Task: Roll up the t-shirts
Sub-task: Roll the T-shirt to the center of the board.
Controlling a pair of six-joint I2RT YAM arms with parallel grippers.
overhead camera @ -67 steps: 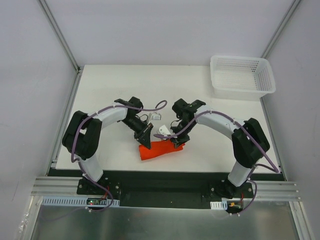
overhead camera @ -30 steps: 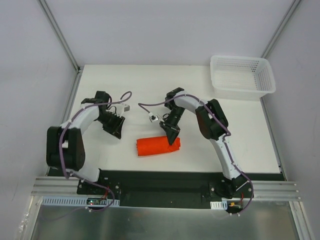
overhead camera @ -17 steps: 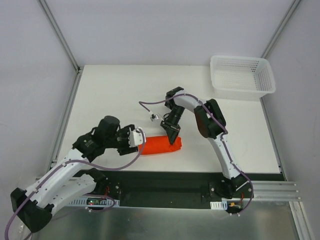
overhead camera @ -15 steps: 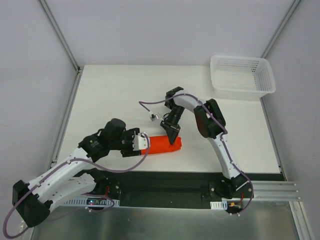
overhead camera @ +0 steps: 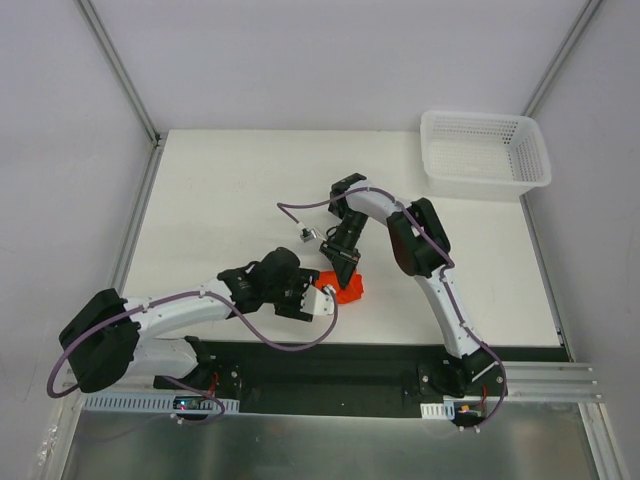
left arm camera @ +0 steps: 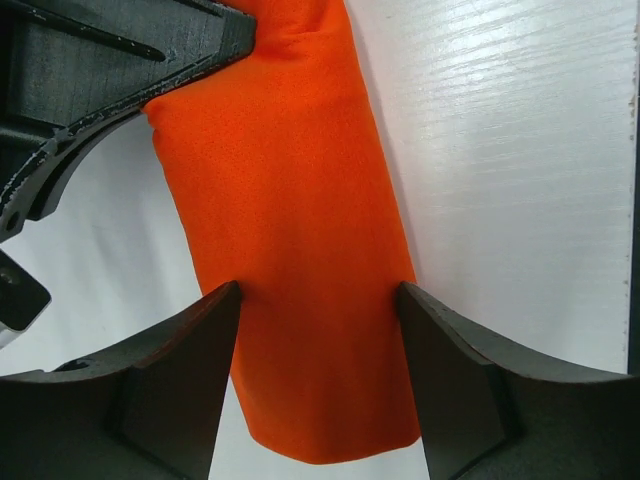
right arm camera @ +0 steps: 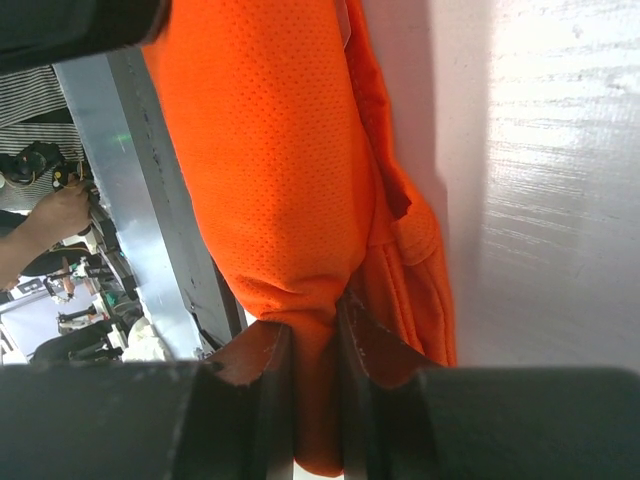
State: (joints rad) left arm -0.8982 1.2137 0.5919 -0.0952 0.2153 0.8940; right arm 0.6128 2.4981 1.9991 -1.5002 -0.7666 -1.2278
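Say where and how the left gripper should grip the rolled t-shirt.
Grip the t-shirt across its free end, from above, one finger on each long side: it is a narrow roll the left gripper straddles, and the right gripper pinches the other end.

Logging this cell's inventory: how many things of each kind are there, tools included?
Orange t-shirt: 1
White basket: 1
Tools: 2, the left tool and the right tool
Total: 4
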